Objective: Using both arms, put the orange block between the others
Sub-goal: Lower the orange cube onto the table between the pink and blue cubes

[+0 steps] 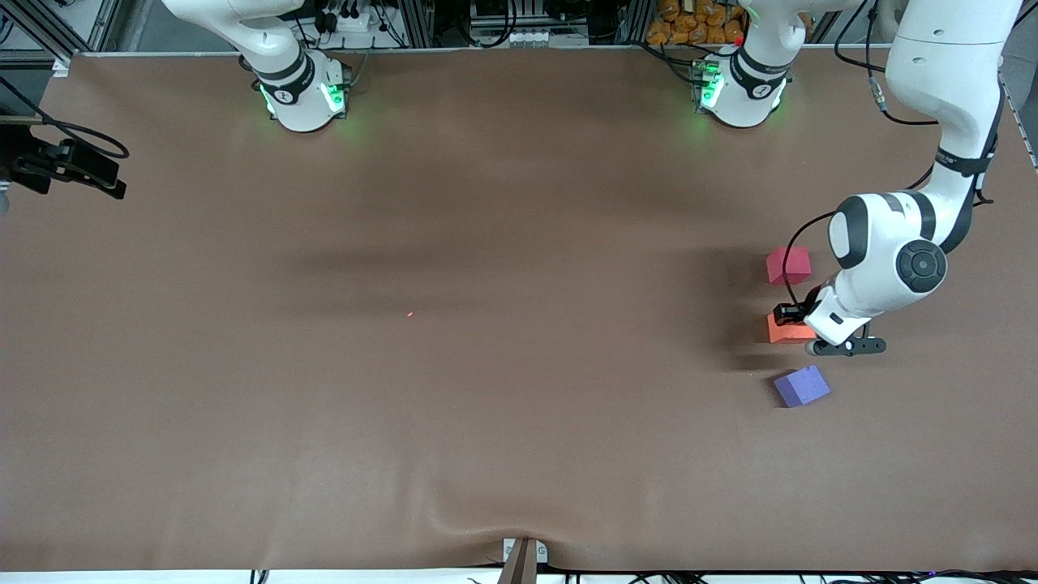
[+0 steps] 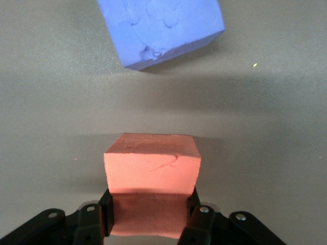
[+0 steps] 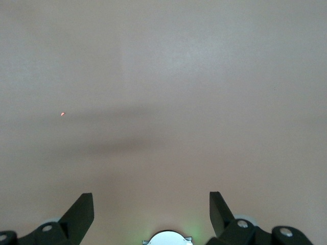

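Observation:
My left gripper [image 1: 799, 324] [image 2: 150, 204] is shut on the orange block [image 1: 783, 330] [image 2: 152, 168], one black finger on each side of it. The block is low over the brown table, in the gap between the others. The red-pink cube [image 1: 788, 265] lies farther from the front camera and the purple-blue cube [image 1: 801, 386] [image 2: 163, 30] lies nearer. I cannot tell whether the orange block touches the table. My right gripper [image 3: 152, 204] is open over bare table, with nothing between its fingers. It shows at the left edge of the front view.
All three cubes are near the left arm's end of the table. A tiny orange speck [image 1: 410, 314] [image 3: 62, 114] lies mid-table. My black right gripper [image 1: 65, 166] juts in at the right arm's end. The brown cloth ripples at the near edge [image 1: 519, 527].

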Controlling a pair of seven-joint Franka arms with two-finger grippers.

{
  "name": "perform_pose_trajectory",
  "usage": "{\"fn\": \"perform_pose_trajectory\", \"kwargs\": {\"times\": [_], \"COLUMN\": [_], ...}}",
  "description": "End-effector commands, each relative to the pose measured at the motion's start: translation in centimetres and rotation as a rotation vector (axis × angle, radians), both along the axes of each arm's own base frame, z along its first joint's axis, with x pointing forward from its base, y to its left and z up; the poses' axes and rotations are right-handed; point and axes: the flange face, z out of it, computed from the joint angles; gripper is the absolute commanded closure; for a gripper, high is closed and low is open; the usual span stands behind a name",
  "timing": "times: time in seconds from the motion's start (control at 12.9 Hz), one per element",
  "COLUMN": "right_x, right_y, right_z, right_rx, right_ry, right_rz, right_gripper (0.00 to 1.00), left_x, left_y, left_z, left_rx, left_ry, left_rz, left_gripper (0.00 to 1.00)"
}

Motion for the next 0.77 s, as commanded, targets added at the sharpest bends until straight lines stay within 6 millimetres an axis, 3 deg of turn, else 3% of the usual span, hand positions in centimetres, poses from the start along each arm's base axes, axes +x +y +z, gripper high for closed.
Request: {"fn": "perform_pose_trajectory", "kwargs": {"times": [0.0, 0.31, 0.39, 0.46, 0.54, 0.7], "right_x": [-0.3, -0.2, -0.2, -0.2, -0.2, -0.2], "right_y": [0.1, 0.2, 0.3, 0.3, 0.4, 0.6], "right_z": [0.1, 0.0, 0.0, 0.0, 0.0, 0.0], "right_rx": [0.007, 0.006, 0.006, 0.006, 0.006, 0.006], "right_ry": [0.006, 0.009, 0.009, 0.009, 0.009, 0.009], "right_rz": [0.008, 0.008, 0.010, 0.010, 0.011, 0.017], "right_gripper": [0.00, 0.00, 0.00, 0.00, 0.00, 0.00], "left_x": [-0.7, -0.7, -0.6, -0.5, -0.3, 0.4], "left_y": [0.3, 0.6, 0.6, 0.7, 0.7, 1.1], "left_z": [0.6, 0.4, 0.4, 0.5, 0.9, 2.1], "left_rx": [0.016, 0.017, 0.017, 0.017, 0.018, 0.019], "left_ry": [-0.006, -0.005, -0.006, -0.009, -0.017, -0.041], "left_rz": [0.013, 0.018, 0.018, 0.019, 0.019, 0.026], "left_gripper": [1.00, 1.00, 0.94, 0.64, 0.01, 0.00]}}
